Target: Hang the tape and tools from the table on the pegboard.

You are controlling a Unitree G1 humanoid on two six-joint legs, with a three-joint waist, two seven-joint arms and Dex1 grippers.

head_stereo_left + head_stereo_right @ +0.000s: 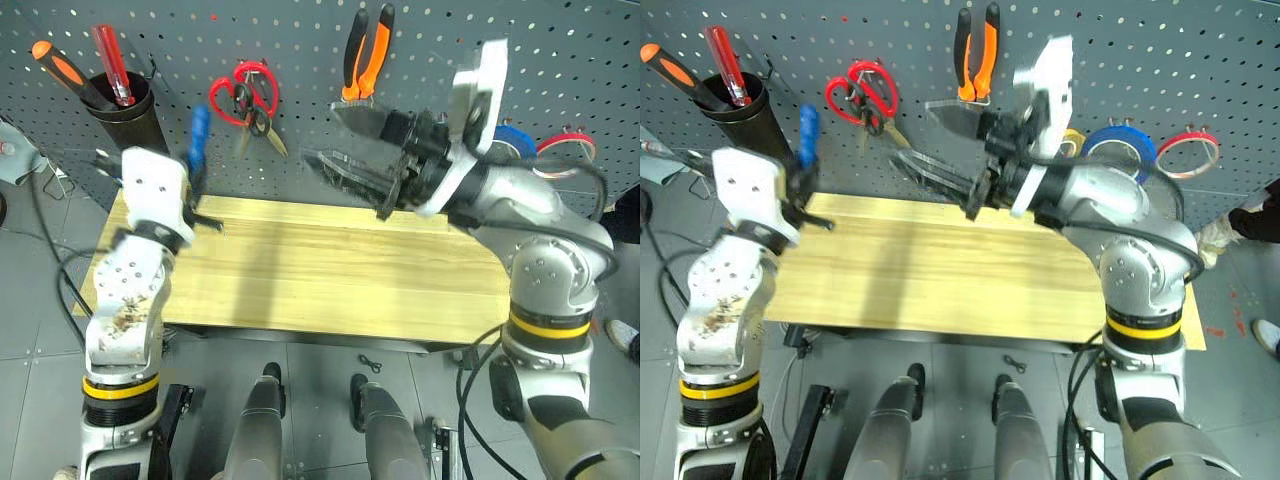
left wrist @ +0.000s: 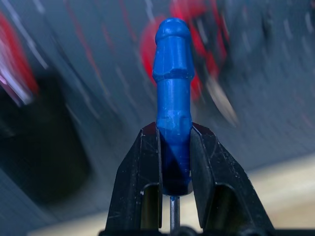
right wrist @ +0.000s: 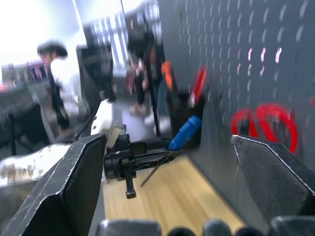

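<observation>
My left gripper (image 1: 195, 185) is shut on the slim blue-handled screwdriver (image 2: 173, 93). It holds the tool upright, handle up, close in front of the pegboard (image 1: 300, 40), left of the red scissors. The right gripper (image 1: 325, 135) stands open with nothing between its fingers, raised over the table (image 1: 330, 270) and pointing towards the left one. The orange-and-black pliers (image 1: 365, 55) hang on the pegboard above it. The blue tape (image 1: 1120, 145) hangs on the board behind my right arm. A small dark-handled pair of scissors (image 1: 258, 120) hangs with the red pair.
A black cup (image 1: 125, 105) on the board's left holds an orange and a red screwdriver. Red scissors (image 1: 245, 90) hang beside it. A yellow tape ring (image 1: 1072, 140) and a thin red one (image 1: 1188, 150) hang at the right. People (image 3: 56, 83) stand beyond the table's left end.
</observation>
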